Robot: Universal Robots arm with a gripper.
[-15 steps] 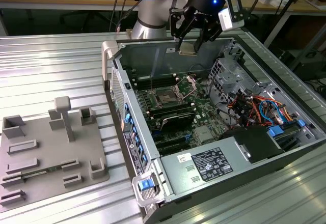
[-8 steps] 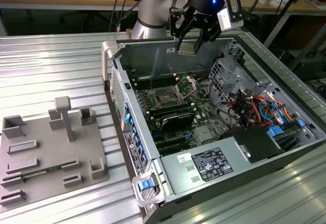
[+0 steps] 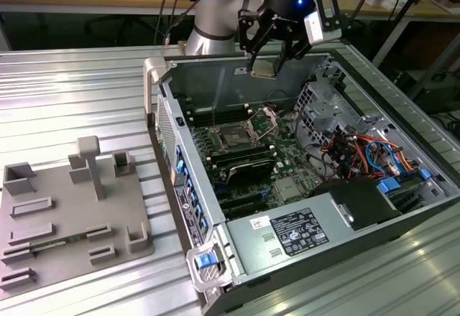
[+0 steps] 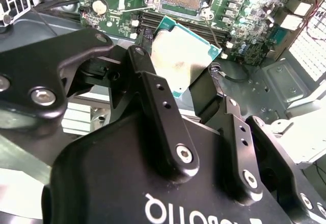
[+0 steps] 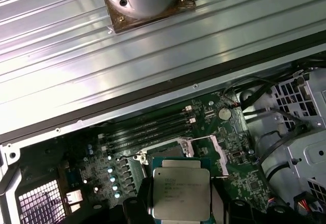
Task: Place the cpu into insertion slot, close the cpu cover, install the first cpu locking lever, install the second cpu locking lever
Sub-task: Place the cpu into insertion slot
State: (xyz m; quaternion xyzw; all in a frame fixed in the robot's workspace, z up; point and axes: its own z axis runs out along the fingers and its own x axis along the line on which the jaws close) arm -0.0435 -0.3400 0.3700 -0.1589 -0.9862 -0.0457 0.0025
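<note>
Cpu (image 4: 181, 56) in end effector (image 4: 173, 76), seemingly above motherboard (image 5: 252, 180)

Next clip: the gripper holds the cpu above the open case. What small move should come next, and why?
Probably lower the cpu toward the insertion slot. The gripper is shut on the cpu, well above the board, and in the exterior view the slot lies lower down with the cpu cover standing open, so nothing seems to block the descent.

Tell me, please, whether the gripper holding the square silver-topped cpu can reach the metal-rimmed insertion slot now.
Probably yes: the gripper holds the cpu over the open computer case; the insertion slot lies bare, its cpu cover raised.
</note>
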